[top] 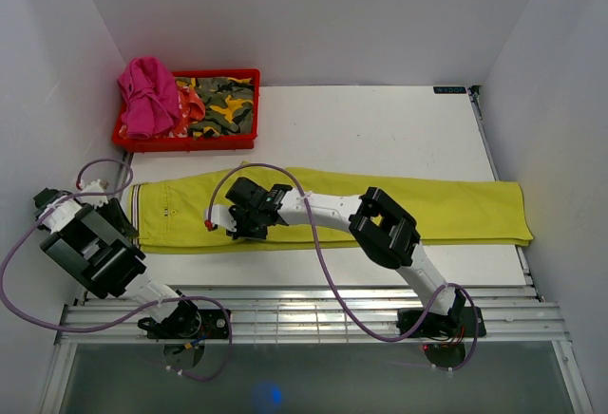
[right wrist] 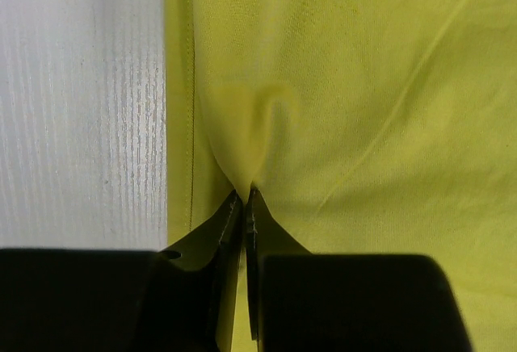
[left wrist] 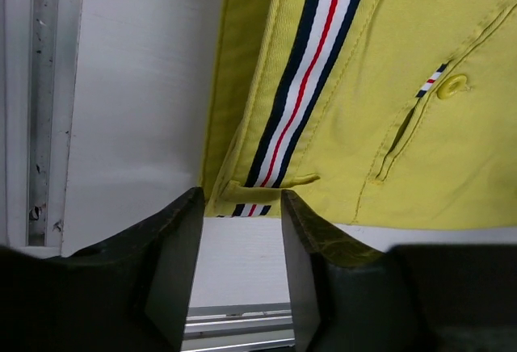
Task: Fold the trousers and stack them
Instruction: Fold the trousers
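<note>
White bench under plain white walls carries the trousers, smooth lime twill laid leg on leg across it, waist toward the left arm. We see the right arm stretched low over the cloth, elbow bent, and the right end effector clamped together on a small raised pucker beside a stitched edge. The left arm folds back at the bench's left side; the left end effector stands apart, the navy-white-red striped waistband corner lying at its tips, contact unclear
</note>
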Controlling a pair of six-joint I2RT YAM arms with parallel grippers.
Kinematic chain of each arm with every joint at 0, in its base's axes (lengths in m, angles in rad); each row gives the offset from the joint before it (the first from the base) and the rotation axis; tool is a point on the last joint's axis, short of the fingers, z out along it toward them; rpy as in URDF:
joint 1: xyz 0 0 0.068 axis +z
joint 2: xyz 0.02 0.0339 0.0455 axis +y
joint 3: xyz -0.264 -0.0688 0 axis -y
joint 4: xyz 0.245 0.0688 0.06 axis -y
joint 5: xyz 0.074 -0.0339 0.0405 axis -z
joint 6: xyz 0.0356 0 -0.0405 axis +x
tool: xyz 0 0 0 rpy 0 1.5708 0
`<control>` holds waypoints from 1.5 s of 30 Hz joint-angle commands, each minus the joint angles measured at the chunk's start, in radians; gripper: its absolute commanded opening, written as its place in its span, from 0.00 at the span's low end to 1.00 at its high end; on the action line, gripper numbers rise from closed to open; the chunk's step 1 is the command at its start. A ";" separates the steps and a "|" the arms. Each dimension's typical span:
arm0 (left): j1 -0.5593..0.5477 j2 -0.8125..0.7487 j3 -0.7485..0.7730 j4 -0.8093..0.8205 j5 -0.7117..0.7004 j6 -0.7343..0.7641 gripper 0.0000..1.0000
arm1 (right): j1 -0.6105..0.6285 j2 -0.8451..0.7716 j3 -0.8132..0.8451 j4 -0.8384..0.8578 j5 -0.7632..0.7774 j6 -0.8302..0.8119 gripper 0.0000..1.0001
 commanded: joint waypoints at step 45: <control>0.029 0.251 0.033 0.110 -0.245 0.068 0.00 | -0.025 -0.135 -0.044 -0.115 -0.108 0.034 0.08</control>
